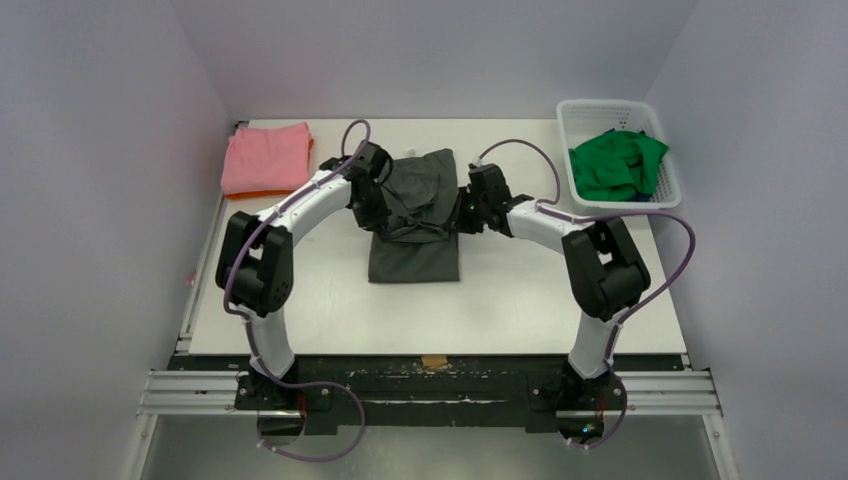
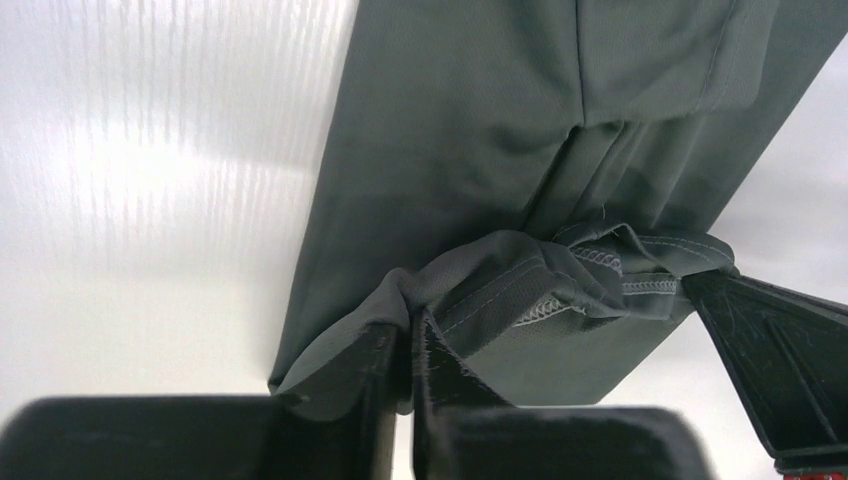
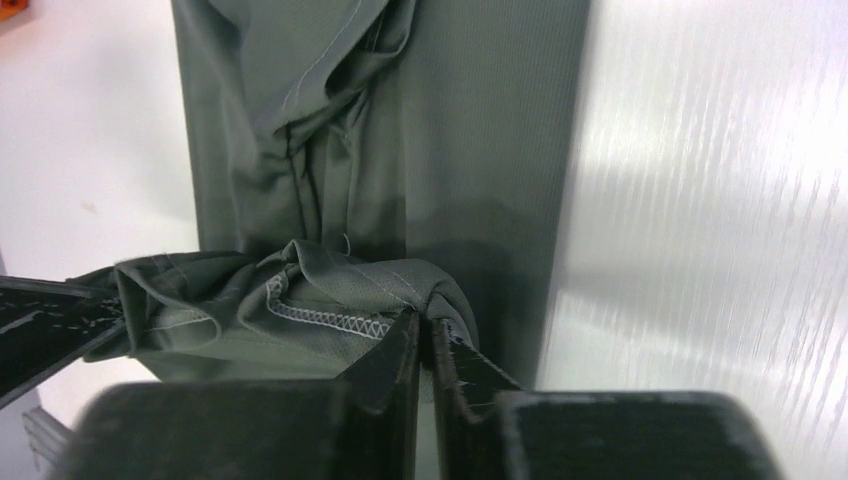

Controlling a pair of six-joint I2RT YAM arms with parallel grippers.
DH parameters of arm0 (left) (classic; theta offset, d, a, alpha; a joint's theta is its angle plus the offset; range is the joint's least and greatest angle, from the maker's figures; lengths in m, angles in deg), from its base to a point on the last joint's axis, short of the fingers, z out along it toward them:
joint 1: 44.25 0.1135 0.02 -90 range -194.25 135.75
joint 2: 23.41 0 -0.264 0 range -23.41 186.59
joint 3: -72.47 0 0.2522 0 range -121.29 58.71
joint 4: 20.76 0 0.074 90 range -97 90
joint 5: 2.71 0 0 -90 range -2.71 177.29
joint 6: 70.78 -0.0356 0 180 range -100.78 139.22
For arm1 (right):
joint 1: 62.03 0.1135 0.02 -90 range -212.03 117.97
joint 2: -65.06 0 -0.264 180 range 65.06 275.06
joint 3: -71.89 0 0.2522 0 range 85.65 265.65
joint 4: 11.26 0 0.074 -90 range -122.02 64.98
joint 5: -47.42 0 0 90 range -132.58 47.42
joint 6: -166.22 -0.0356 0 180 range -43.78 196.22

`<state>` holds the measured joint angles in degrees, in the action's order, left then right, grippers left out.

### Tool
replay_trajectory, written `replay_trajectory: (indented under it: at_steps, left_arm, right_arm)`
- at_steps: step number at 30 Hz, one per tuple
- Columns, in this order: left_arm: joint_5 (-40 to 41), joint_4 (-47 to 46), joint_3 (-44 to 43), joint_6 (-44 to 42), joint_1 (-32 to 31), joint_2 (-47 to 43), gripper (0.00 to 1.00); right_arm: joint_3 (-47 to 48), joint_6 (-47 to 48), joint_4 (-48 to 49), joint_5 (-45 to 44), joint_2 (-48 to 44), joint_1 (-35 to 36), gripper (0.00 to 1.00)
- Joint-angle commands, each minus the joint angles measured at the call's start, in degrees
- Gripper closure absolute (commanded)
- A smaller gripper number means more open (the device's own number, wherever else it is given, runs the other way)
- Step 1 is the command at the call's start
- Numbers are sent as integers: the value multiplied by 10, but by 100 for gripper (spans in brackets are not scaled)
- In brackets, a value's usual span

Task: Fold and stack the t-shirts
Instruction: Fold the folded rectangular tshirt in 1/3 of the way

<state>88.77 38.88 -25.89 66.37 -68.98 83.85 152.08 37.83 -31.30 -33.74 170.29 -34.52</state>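
Left gripper [image 2: 410,335] is pinching a bunched hem of the dark grey t-shirt [image 1: 415,258] between pressed-together fingers; right gripper [image 3: 425,335] is clamping the hem's other end likewise; the shirt is lying mid-table as a narrow strip, its held hem hanging over its middle; the pink t-shirt [image 1: 266,157] is sitting folded on the orange t-shirt [image 1: 262,194] at the far-left corner; the green t-shirt [image 1: 615,163] is lying crumpled in the white basket [image 1: 598,108]; bare table [image 1: 540,295] is showing on both sides.
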Motion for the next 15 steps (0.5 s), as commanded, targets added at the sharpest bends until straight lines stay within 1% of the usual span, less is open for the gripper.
replay_trajectory:
  at_steps: [1,3,5,7,8,9,10,11,12,15]
  left_arm:
    - [-12,-2,-48,-20,17,23,82]
    - [-25,-6,-70,-28,25,35,62]
    - [-33,0,-105,-40,34,42,41]
    - [-36,16,-130,-52,42,34,27]
    - [-30,17,-126,-54,44,18,21]
    - [-23,13,-113,-56,44,-4,15]
    - [-19,5,-90,-57,44,-28,11]
    - [-18,-9,-60,-56,44,-57,4]
    - [-19,-24,-22,-54,44,-87,0]
    - [-28,-62,82,-45,44,-168,0]
  right_arm:
    - [49,23,33,6,21,-12,83]
    - [74,25,33,6,31,-21,72]
    - [101,31,21,5,34,-30,57]
    - [112,51,12,1,16,-34,26]
    - [106,61,11,-3,2,-34,15]
    - [93,69,13,-12,-15,-34,13]
    - [67,74,15,-16,-33,-32,8]
    - [43,79,22,-9,-51,-31,7]
    - [21,87,30,4,-69,-28,6]
    - [-31,133,36,50,-100,-2,7]
